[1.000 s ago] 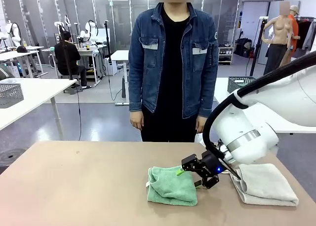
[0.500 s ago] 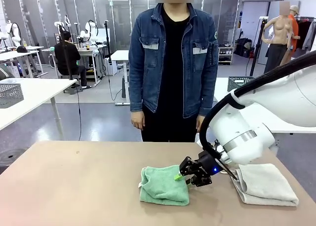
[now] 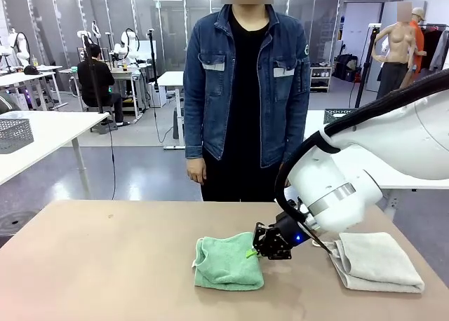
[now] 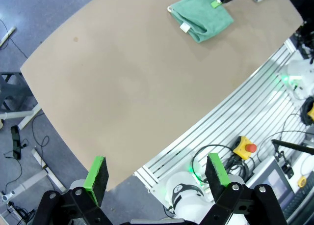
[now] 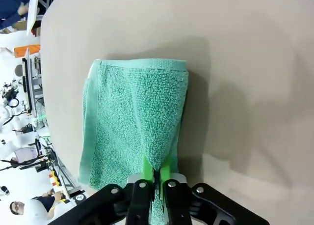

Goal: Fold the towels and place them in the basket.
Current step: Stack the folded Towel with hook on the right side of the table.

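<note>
Busy lab behind, other benches and arms farther off; up close, a bare tan table shared with a person in a denim jacket, standing at the far edge with hands hanging idle.

Over the last second: right gripper drawn leftward across the table, mint green towel dragged along, its folded shape about the same. Jaws pinched together on a raised fold of that towel, seen plainly in the right wrist view, terry pulled up into a ridge between the green pads. Towel already folded into a compact piece, held at its right edge; not yet flat or squared.

Off-white towel lying already folded at the right end of the table, well apart from the green one, partly behind the right arm's wrist. Left gripper held high above the table edge, fingers spread wide, nothing between them.

Nothing between the gripper and the remaining stretch of towel. Big white forearm close over the off-white towel: a risk of brushing it on any swing back.
</note>
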Robot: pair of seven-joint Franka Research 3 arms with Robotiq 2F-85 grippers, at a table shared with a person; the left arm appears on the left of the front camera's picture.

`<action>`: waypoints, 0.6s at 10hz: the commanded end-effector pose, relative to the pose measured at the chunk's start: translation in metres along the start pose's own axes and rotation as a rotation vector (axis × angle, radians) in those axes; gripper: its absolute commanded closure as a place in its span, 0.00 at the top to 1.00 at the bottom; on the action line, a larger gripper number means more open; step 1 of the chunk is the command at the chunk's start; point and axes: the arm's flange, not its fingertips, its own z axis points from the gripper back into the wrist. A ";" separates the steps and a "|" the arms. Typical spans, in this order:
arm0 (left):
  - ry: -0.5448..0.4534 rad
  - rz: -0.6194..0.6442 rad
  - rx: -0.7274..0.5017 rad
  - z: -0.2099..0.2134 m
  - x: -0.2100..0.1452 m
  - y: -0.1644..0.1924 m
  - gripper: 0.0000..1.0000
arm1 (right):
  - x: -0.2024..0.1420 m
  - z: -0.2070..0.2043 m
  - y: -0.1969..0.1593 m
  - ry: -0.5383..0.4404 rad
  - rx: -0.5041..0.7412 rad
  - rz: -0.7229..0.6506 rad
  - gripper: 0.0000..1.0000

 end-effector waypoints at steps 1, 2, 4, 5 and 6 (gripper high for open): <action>-0.016 -0.011 0.009 -0.002 0.000 0.001 1.00 | 0.001 0.001 -0.002 0.001 0.011 0.008 0.00; -0.016 -0.011 0.009 -0.002 0.000 0.001 1.00 | 0.001 0.001 -0.002 0.001 0.011 0.008 0.00; -0.016 -0.011 0.009 -0.002 0.000 0.001 1.00 | 0.001 0.001 -0.002 0.001 0.011 0.008 0.00; -0.016 -0.011 0.009 -0.002 0.000 0.001 1.00 | 0.001 0.001 -0.002 0.001 0.011 0.008 0.00; -0.016 -0.011 0.009 -0.002 0.000 0.001 1.00 | 0.001 0.001 -0.002 0.001 0.011 0.008 0.00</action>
